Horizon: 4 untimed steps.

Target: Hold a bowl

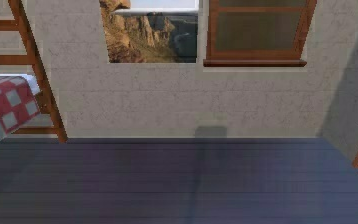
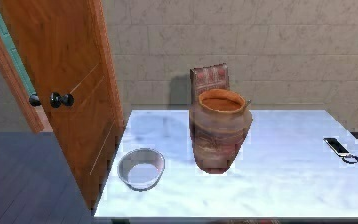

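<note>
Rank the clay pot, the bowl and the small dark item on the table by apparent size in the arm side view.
1. clay pot, clearly largest.
2. bowl, somewhat nearer the camera, yet smaller.
3. small dark item, smallest by far.

Small round pale-grey bowl (image 2: 142,168): smooth, glazed-looking, slight sheen. Big orange-brown clay pot (image 2: 219,135): matt, mottled, rough. White tabletop (image 2: 287,170): smooth, faintly glossy. Orange-brown wooden door (image 2: 67,70): visible grain, satin shine. Dark round knob (image 2: 61,99): glossy, metal-like. Red-and-white checked cloth (image 1: 9,100): soft, matt. Brown wood window frame (image 1: 257,35): smooth. Beige wall (image 1: 187,100): rough, speckled plaster. Dark plank floor (image 1: 177,180): slightly glossy.
</note>
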{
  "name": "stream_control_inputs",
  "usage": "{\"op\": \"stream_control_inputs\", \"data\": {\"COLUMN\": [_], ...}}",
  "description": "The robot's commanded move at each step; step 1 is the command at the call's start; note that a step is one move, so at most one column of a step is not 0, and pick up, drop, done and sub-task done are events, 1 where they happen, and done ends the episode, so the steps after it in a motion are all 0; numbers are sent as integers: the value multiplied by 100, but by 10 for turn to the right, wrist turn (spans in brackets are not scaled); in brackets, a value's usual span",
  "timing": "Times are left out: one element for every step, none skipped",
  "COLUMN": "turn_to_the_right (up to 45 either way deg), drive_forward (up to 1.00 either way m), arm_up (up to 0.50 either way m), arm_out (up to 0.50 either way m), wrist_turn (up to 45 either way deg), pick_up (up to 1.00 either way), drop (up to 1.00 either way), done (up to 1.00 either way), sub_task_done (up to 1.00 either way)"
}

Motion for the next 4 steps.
{"op": "stream_control_inputs", "data": {"turn_to_the_right": [0,0,0,0], "drive_forward": [0,0,0,0], "arm_up": [50,30,0,0], "arm_out": [0,0,28,0], "wrist_turn": [0,0,0,450], "pick_up": [0,0,0,0], "drop": [0,0,0,0], "done": [0,0,0,0], "sub_task_done": [0,0,0,0]}}
